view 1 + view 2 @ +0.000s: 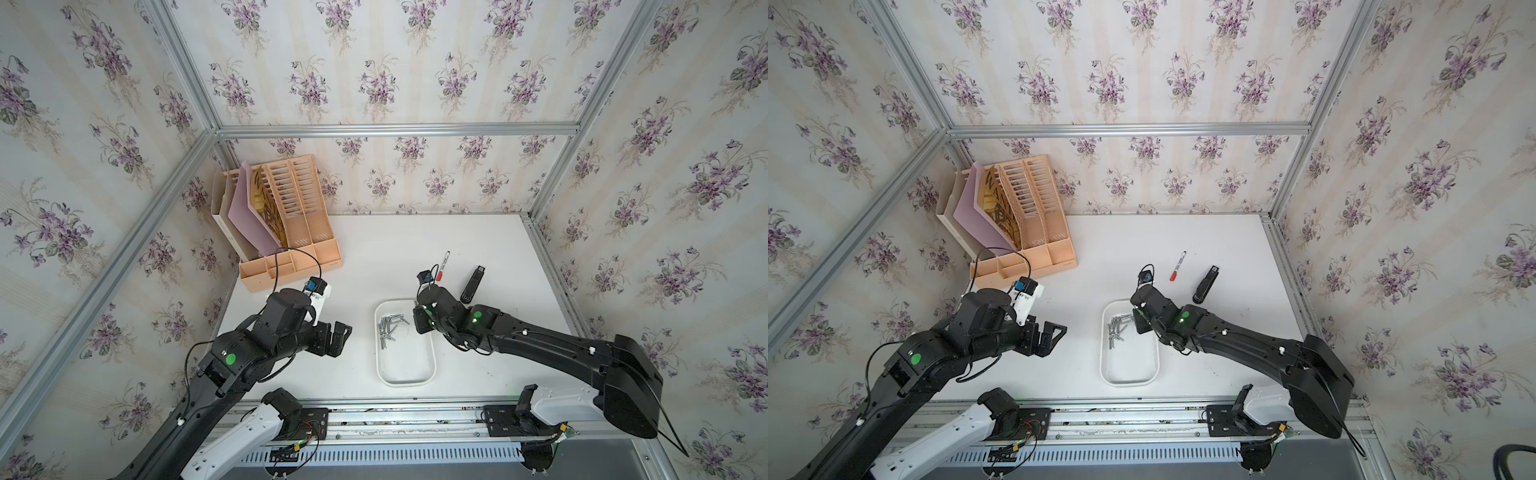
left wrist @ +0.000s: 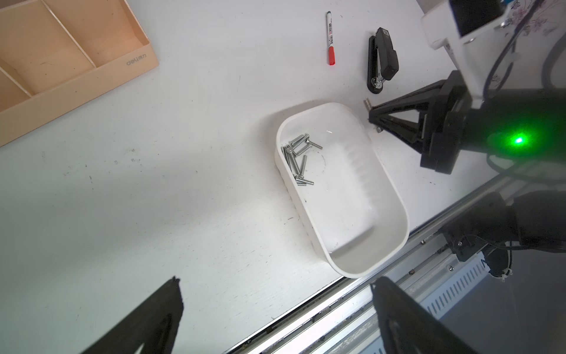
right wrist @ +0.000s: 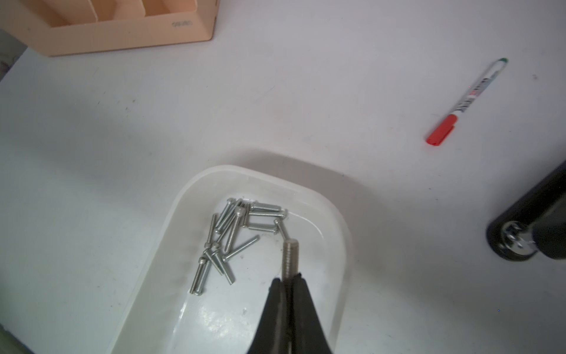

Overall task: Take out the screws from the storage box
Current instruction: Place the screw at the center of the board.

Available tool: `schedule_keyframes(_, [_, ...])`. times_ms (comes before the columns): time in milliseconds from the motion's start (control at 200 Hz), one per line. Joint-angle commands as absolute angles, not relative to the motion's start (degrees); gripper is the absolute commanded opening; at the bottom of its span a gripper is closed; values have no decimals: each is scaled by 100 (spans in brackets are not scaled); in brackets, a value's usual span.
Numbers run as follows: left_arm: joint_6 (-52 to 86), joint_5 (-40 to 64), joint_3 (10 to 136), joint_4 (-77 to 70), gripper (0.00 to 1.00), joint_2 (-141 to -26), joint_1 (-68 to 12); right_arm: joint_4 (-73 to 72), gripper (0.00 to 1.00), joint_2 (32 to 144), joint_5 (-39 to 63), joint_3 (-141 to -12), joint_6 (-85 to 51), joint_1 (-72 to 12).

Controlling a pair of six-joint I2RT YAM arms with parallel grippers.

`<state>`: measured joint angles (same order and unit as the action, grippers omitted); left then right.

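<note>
The right end effector [image 3: 289, 280] pinches one screw [image 3: 290, 257] above the white storage box [image 3: 232, 170], where the other screws [image 3: 226, 239] lie heaped. The left end effector [image 1: 338, 338] hangs nearby, spread wide. Next, likely: carry the screw past the rim and release it on the tabletop [image 1: 415, 249].

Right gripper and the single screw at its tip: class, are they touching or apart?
Touching. The right wrist view shows the right gripper clamped shut on the screw, whose threaded end sticks out beyond its tips.
</note>
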<state>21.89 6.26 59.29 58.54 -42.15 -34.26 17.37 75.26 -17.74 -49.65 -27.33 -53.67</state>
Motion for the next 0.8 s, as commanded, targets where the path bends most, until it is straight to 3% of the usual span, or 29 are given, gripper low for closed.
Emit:
schedule_keyframes(0, [2205,615,5920,5858,99,-4245,-3432,1936,0,7251,-2114,-4731,-3155,-4891])
schedule_keyframes(435, [1972,555,5646,5420,99,-3682,-3463,1450,0,8743,-743,-4557,-3152,-3385])
schedule_keyframes(604, [1491,521,5255,4946,99,-2775,-3467,1376,0,9230,-718,-4702,-3105,-3318])
schedule_keyframes(674, [1278,1014,5099,4570,99,-2562,-3472,1356,0,9230,-846,-4673,-3150,-3323])
schedule_keyframes(799, [1380,1378,5215,4654,99,-3540,-3433,1411,0,9293,-891,-4612,-3205,-3331])
